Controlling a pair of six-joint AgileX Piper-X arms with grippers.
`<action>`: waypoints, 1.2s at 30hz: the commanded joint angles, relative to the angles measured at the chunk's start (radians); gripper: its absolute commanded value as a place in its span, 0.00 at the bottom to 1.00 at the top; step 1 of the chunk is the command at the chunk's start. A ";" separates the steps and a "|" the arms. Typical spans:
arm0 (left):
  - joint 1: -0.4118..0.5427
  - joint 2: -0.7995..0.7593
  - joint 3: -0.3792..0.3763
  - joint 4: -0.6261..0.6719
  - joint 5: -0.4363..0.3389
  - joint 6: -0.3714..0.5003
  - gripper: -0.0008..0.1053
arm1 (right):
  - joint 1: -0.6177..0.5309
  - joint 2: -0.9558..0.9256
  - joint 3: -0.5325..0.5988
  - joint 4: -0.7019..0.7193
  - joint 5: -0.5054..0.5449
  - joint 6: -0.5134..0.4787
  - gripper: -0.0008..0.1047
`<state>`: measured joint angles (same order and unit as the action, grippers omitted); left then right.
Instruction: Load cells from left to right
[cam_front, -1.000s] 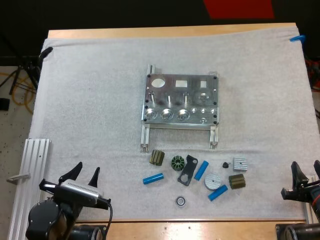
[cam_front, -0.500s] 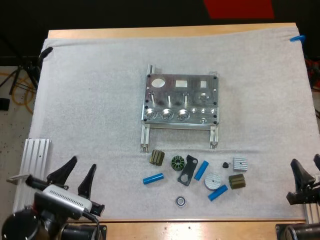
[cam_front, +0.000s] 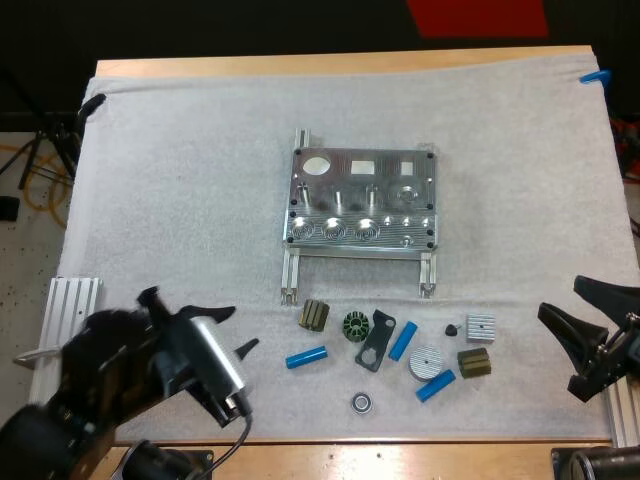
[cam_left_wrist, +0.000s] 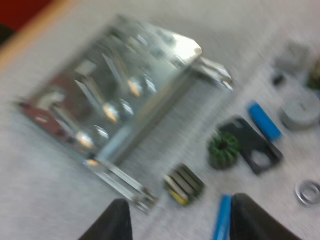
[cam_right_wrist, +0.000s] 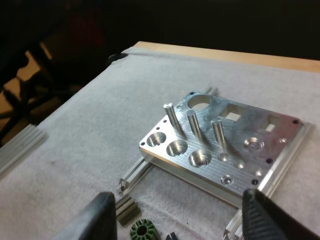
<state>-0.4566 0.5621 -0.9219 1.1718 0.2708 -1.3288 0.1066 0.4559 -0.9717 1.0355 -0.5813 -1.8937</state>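
The metal fixture (cam_front: 362, 198) lies mid-mat with three empty round pockets along its near edge and three upright pins. Three blue cylinders (cam_front: 306, 356) (cam_front: 403, 340) (cam_front: 435, 385) lie on the mat in front of it. My left gripper (cam_front: 232, 332) is open, high above the table and left of the leftmost cylinder. In the left wrist view its fingers (cam_left_wrist: 112, 222) stand wide apart, with that blue cylinder (cam_left_wrist: 222, 220) ahead between them and the fixture (cam_left_wrist: 115, 95) beyond. My right gripper (cam_front: 575, 312) is open near the mat's right edge, and its own view faces the fixture (cam_right_wrist: 220, 145).
Small parts lie among the cylinders: an olive stator (cam_front: 314, 316), a green rotor (cam_front: 354, 326), a black bracket (cam_front: 376, 342), a silver disc (cam_front: 425, 361), a second olive piece (cam_front: 474, 363), a finned block (cam_front: 480, 327) and a bearing (cam_front: 361, 402). An aluminium rail (cam_front: 70, 330) lies at the left.
My left arm has swung forward and to the right, bringing its open gripper towards the leftmost blue cylinder, still high above the table. My right gripper has risen and turned in towards the parts.
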 joint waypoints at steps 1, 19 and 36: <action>-0.023 0.035 -0.006 0.014 -0.007 0.018 0.43 | -0.002 0.018 -0.009 0.002 -0.034 -0.044 0.51; -0.174 0.556 -0.006 0.026 -0.007 0.099 0.43 | 0.358 0.214 -0.008 0.056 0.127 -0.299 0.51; -0.177 0.690 0.206 -0.256 -0.069 0.154 0.43 | 0.457 0.292 0.012 0.054 0.232 -0.302 0.51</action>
<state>-0.6275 1.2534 -0.7162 0.9362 0.2061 -1.1891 0.5618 0.7498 -0.9577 1.0951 -0.3482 -2.1843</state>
